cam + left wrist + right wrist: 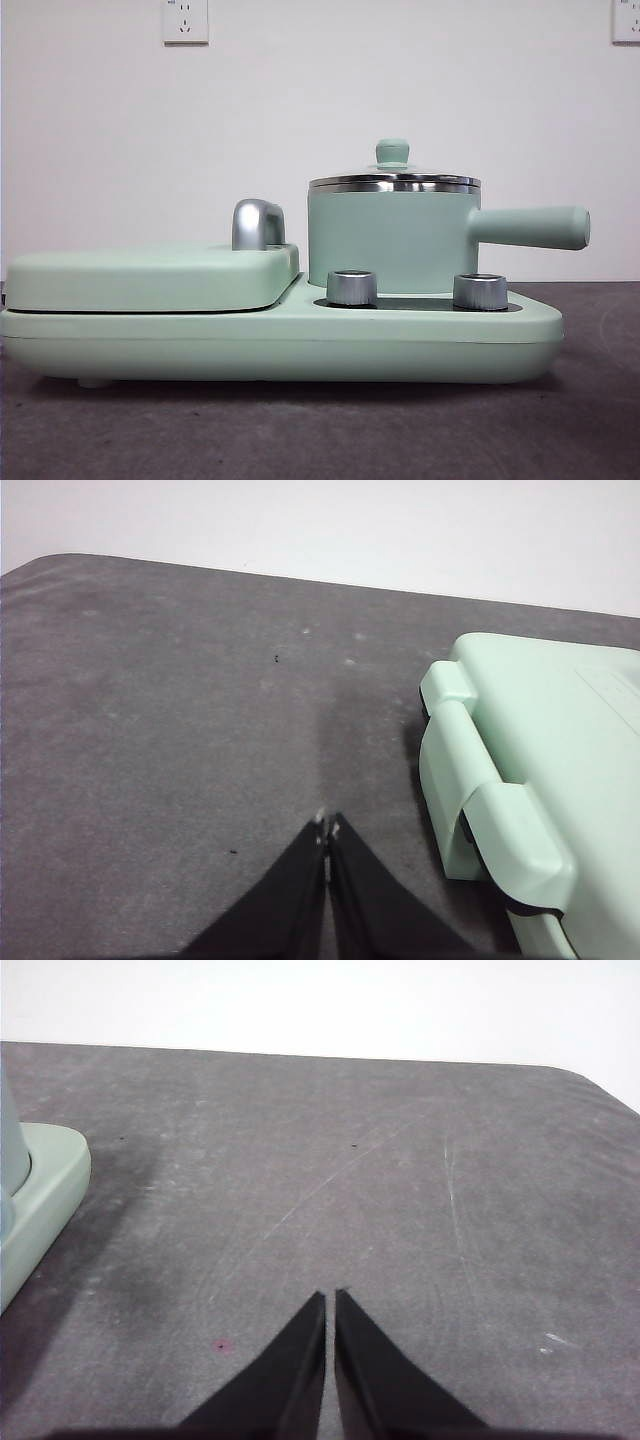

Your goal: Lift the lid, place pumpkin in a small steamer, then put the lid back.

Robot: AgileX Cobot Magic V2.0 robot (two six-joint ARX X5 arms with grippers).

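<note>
Steel knobs [352, 287] at base edge, lid [394, 180] on small steamer [390, 240], both tools closed.

The inside of the small steamer [390, 240] is hidden behind its opaque wall and the lid [394, 178], so its contents cannot be told. In the right wrist view the cooker base [40, 1200] is cut off at 9 o'clock; in the left wrist view the flat cover [560, 740] runs off at 4 o'clock.
</note>
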